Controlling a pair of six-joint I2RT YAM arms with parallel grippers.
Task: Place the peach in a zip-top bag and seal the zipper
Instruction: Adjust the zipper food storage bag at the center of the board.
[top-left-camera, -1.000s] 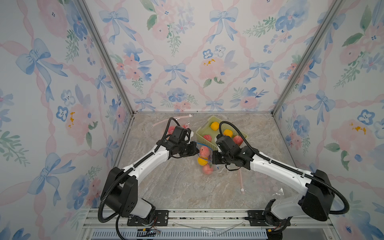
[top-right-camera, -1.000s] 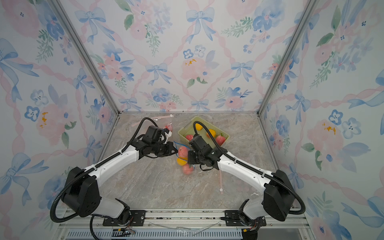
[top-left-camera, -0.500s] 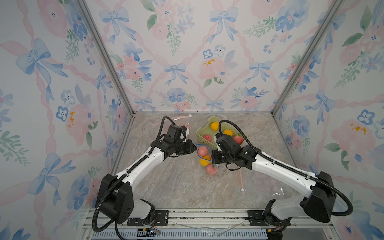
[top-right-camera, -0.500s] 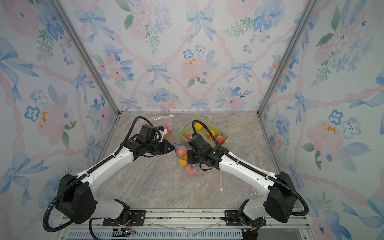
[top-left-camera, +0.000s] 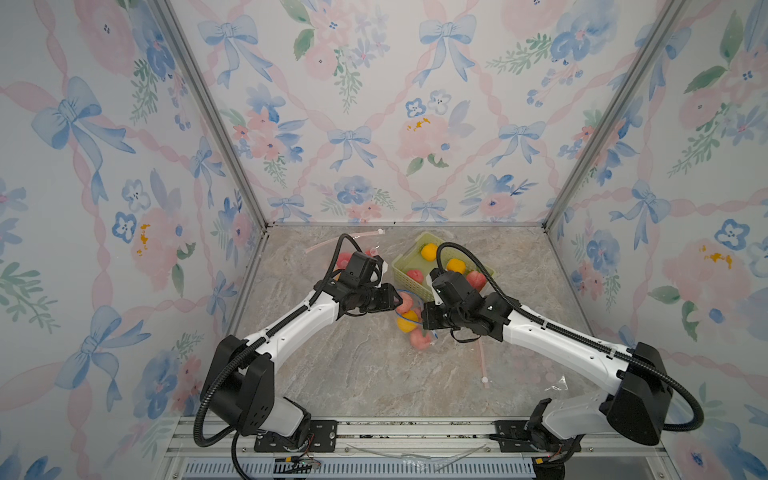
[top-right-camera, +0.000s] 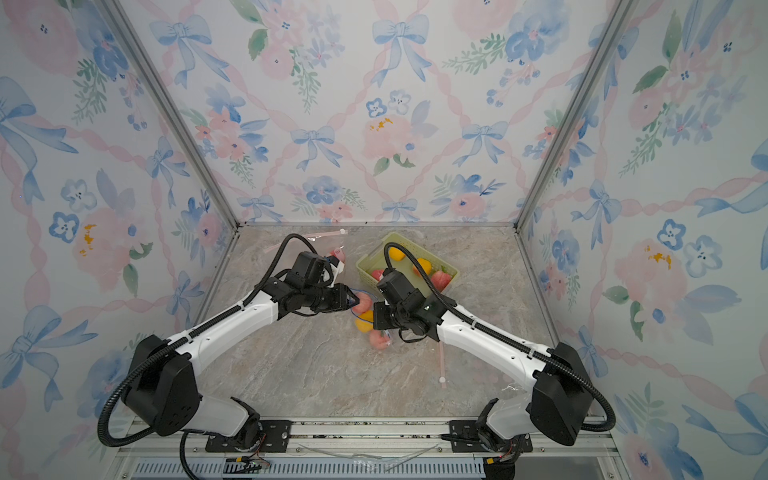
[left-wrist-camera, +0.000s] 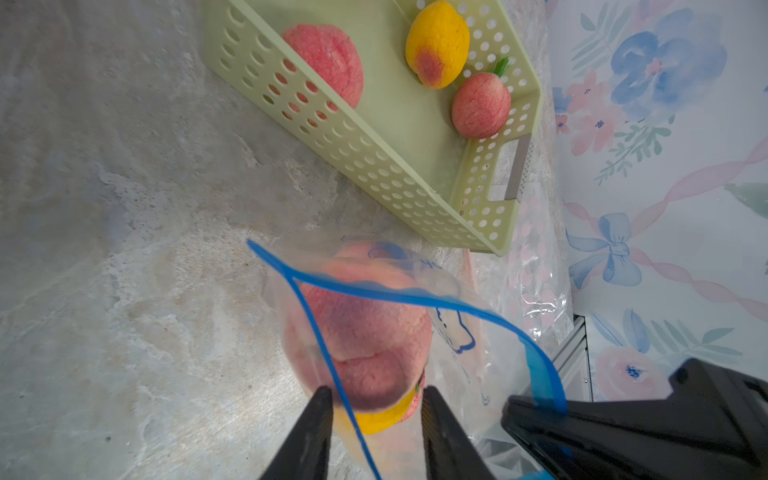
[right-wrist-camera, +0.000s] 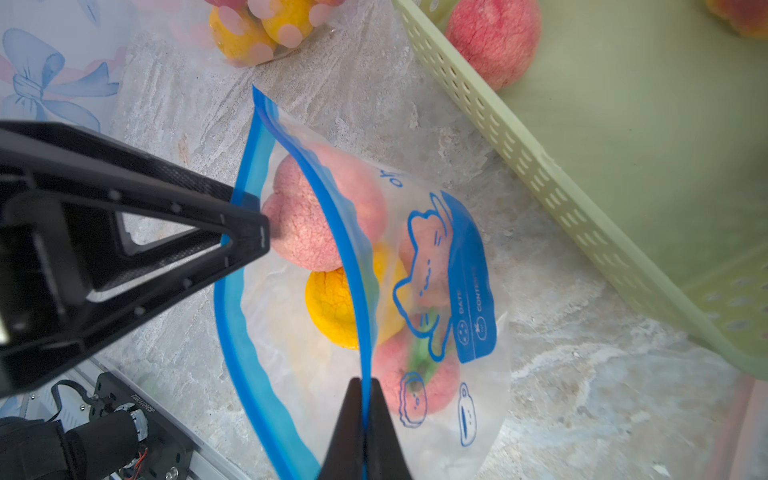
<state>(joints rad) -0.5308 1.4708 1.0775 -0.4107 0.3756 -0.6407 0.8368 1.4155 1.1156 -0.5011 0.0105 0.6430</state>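
Black right gripper (right-wrist-camera: 362, 388) pinches the crinkly clear blue-rimmed zip-top bag (right-wrist-camera: 471, 286); left gripper (left-wrist-camera: 374, 405), jaws apart, faces the fuzzy round pink peach (left-wrist-camera: 365, 332) (inside the bag's mouth).

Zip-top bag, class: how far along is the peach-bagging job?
Done: the peach lies within the zip-top bag mouth, on a yellow fruit. In hand: the right gripper, jaws shut, pinches the blue zipper rim; the left gripper, jaws apart, flanks the peach. Left: the mouth gapes, so the zipper needs sealing.
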